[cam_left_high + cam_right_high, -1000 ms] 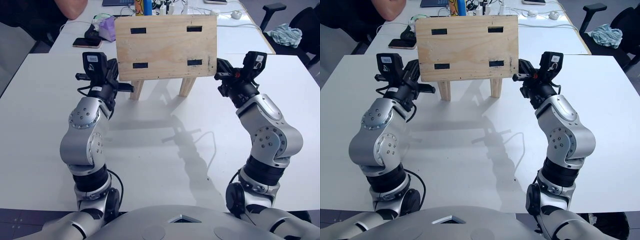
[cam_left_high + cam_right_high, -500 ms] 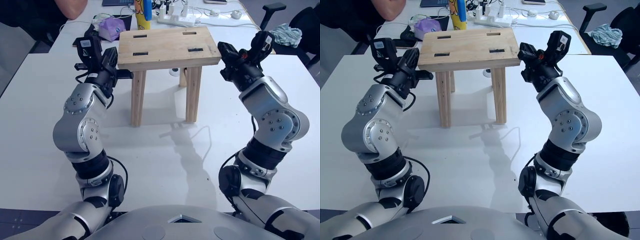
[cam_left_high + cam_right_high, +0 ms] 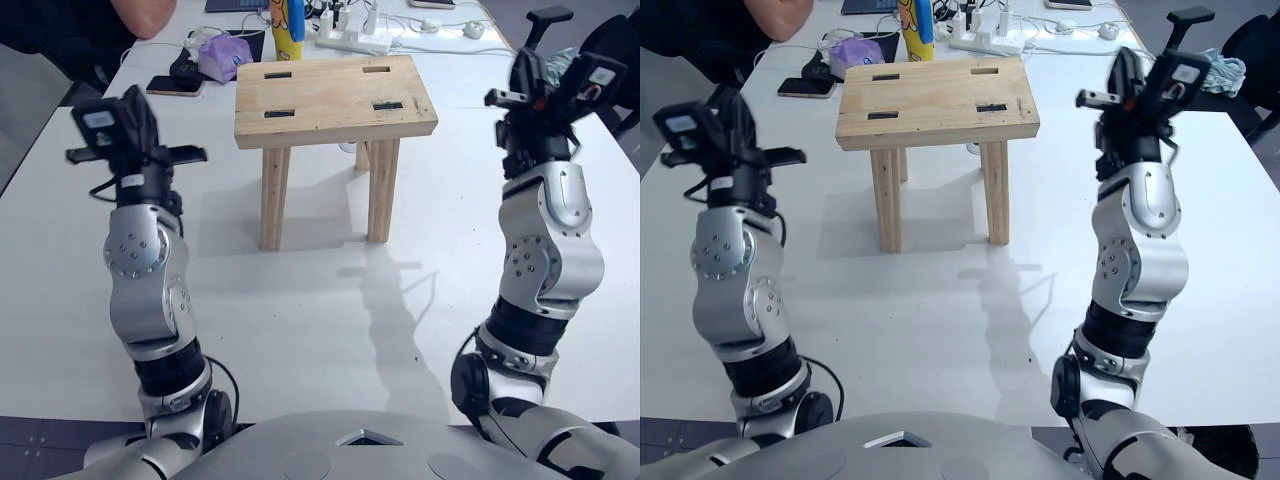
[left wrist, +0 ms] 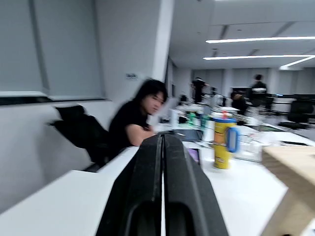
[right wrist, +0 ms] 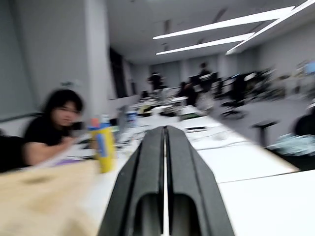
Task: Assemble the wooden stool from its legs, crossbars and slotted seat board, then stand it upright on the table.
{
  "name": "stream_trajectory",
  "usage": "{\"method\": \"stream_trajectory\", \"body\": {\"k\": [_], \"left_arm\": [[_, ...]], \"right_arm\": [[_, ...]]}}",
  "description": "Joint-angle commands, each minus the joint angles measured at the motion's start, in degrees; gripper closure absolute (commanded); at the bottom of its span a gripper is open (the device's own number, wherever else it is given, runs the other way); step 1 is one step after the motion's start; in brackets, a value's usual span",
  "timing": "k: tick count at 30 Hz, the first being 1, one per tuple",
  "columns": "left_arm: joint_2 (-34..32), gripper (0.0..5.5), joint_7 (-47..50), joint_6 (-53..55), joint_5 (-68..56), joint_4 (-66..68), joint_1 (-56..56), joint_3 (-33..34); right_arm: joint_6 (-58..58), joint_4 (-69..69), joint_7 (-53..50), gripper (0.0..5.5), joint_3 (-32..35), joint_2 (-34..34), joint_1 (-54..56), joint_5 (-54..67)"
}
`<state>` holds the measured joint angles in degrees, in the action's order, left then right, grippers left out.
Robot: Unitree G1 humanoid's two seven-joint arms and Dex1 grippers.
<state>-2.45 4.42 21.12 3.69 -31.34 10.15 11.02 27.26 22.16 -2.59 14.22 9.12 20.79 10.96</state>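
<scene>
The stool (image 3: 335,95) stands upright on the table (image 3: 280,330), between the two grippers and touching neither. The left gripper (image 3: 185,154) and right gripper (image 3: 500,96) hang raised at its sides, fingers pressed together and empty.

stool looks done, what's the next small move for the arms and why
Probably just lower both arms away to rest: the stool stands upright on the table with its legs down, and the left gripper and right gripper are shut, empty and apart from it.
</scene>
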Motion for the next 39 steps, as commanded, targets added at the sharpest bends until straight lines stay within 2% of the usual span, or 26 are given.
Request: {"method": "stream_trajectory", "body": {"k": [1,6,10,16,21,28,39], "left_arm": [[0.92,5.46,1.28,-6.46,1.92,3.13,-4.19,-2.65],[2.43,5.46,0.46,-8.13,1.76,5.22,-7.31,-7.14],[1.42,5.46,-2.46,-11.09,0.74,4.93,-11.12,-9.61],[-2.11,5.46,-8.65,-19.45,0.44,3.16,-17.21,-14.36],[-1.91,5.46,-9.58,-21.11,0.29,4.87,-16.66,-15.98],[0.58,5.46,-8.0,-21.46,0.09,7.8,-14.68,-17.08],[3.94,5.46,-4.55,-21.96,0.88,12.55,-12.65,-17.41]], "right_arm": [[-4.18,-4.28,-0.21,5.5,-3.79,-2.17,-4.35,-2.99],[-4.27,-7.81,3.37,5.5,-7.41,-1.85,-8.34,-3.34],[0.05,-8.66,7.25,5.5,-10.59,-1.09,-11.56,-2.48],[7.18,-5.02,7.05,5.5,-12.91,-3.43,-12.91,-1.05],[7.96,-5.1,6.99,5.5,-14.01,-4.33,-12.51,-1.28],[3.6,-5.75,7.67,5.5,-14.58,-3.02,-11.54,-3.3],[-10.77,-14.47,10.8,5.5,-12.77,0.04,-12.62,-5.44]]}}
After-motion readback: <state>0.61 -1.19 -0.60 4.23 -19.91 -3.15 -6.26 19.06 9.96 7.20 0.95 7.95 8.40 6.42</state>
